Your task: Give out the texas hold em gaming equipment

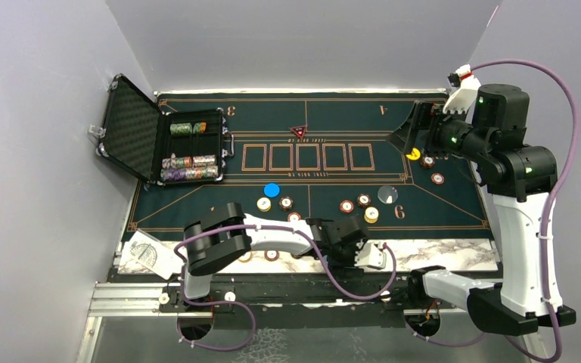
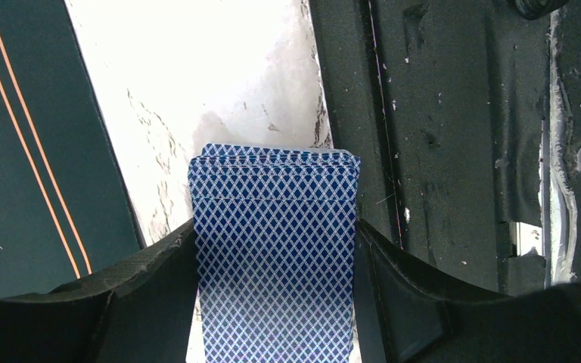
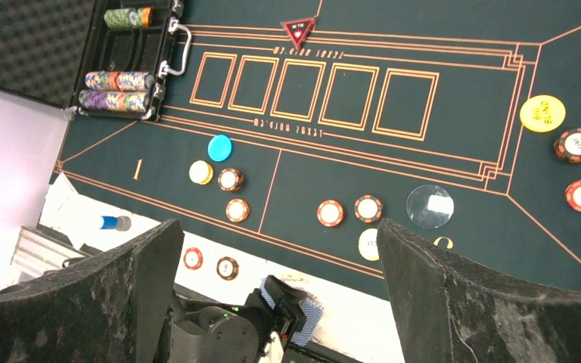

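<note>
My left gripper is shut on a deck of blue-backed playing cards, held just above the white marble strip at the table's near edge. The deck also shows in the right wrist view. My right gripper is open and empty, raised over the felt's far right. On the felt lie a blue disc, a clear disc, a yellow disc, a red triangular marker and several chips.
An open black case with chip stacks stands at the far left of the green felt mat. Three chips lie on the marble strip. A white dial-like sheet lies at the near left corner.
</note>
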`<state>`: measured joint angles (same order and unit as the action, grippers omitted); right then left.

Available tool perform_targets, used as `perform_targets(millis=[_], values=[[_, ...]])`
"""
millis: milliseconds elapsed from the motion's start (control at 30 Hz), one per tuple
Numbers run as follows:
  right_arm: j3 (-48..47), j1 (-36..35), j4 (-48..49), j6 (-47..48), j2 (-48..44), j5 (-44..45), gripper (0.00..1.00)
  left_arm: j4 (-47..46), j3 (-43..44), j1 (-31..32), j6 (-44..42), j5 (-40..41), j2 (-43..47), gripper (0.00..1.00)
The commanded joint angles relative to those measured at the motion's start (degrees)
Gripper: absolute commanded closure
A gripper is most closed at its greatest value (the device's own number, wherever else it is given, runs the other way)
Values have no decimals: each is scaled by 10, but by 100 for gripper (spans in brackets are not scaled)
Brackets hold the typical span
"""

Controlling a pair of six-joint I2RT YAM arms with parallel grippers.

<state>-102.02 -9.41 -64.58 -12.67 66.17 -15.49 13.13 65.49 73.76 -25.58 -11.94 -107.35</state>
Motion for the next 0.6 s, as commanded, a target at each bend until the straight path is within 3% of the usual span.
perform_targets(millis=[0,567], values=[[14,-1,-3,-14,-6,-15,0,-34,6,-36,14,52,33,100],[23,-1,-27,-36,15,44,2,-33,7,-66,43,49,83,100]])
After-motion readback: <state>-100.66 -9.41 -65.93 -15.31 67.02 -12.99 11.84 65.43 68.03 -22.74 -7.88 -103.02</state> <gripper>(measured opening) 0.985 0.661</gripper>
